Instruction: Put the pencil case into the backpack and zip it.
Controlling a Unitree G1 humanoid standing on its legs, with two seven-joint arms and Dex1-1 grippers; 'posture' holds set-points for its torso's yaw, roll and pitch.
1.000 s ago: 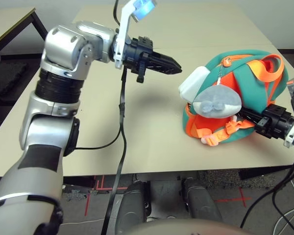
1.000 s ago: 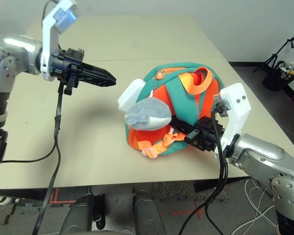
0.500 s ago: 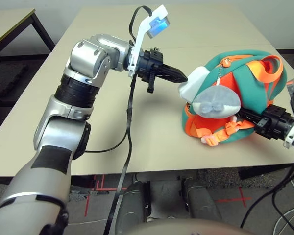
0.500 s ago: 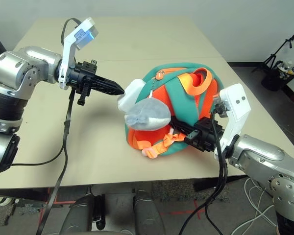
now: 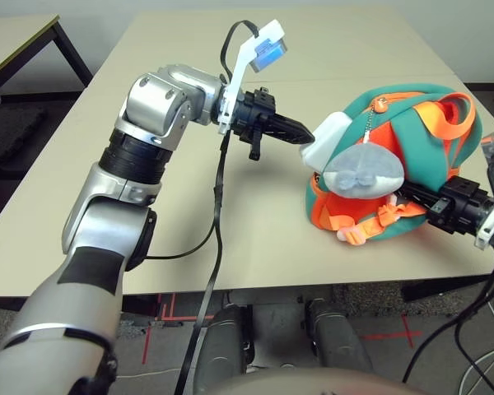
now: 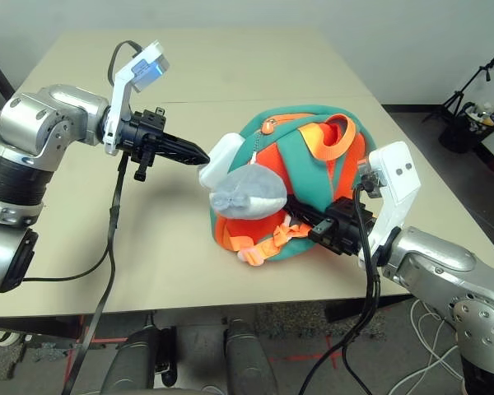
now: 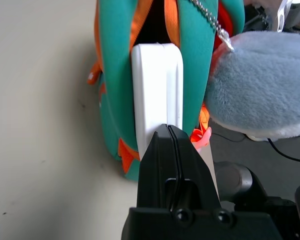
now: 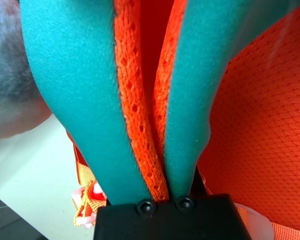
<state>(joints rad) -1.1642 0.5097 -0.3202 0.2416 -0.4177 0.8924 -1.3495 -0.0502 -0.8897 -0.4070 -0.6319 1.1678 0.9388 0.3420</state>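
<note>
The teal and orange backpack point(image 5: 420, 148) lies on the right side of the table, its grey whale charm point(image 5: 362, 173) hanging over the front. The white pencil case point(image 5: 325, 138) sticks partway out of the backpack's open slot, its free end pointing left. My left gripper point(image 5: 307, 135) is shut, and its tip touches that free end; the left wrist view shows the case point(image 7: 156, 90) standing between the teal lips of the opening. My right gripper point(image 6: 303, 217) reaches in under the whale charm and is shut on a teal strap point(image 8: 140, 100) with orange mesh lining.
A black cable point(image 5: 214, 247) hangs from my left wrist over the table's front edge. The beige table point(image 5: 255, 239) has bare room left of and behind the backpack. The backpack's right side lies close to the table's right edge. A second table point(image 5: 16, 41) stands at the far left.
My left arm has moved slightly right and down, bringing its shut tip from open air up to the pencil case's end. The right arm and backpack have stayed put.
</note>
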